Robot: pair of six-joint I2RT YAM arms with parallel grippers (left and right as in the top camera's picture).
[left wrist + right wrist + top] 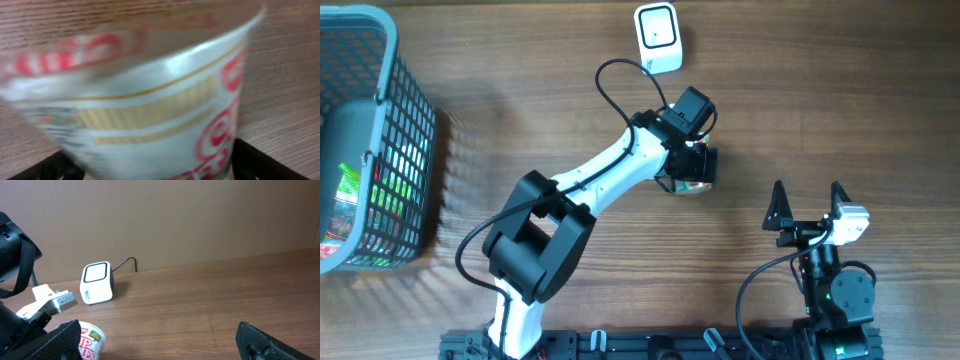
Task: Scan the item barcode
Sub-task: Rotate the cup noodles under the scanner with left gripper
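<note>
Noodle cup (150,100): inside left tool (690,172), grip unclear | right tool (807,192) spread wide, empty | scanner (658,37) apart

**Tabletop** (840,110): brown wood-grain surface, the grain running left to right, filling the overhead view.

**Basket** (408,150): grey-blue plastic with open-mesh walls and a solid rim. It stands at the left edge of the tabletop, toward the far left corner, and the frame cuts off its left part.

**Packaged goods** (348,182): seen over the rim and through the mesh, in green, red and white; their kinds cannot be read. A grey surface lies inside the basket toward its far side, either its floor or a package.

**Wall** (210,220): plain brown, rising directly behind the far edge of the tabletop, seen from the right wrist.
</note>
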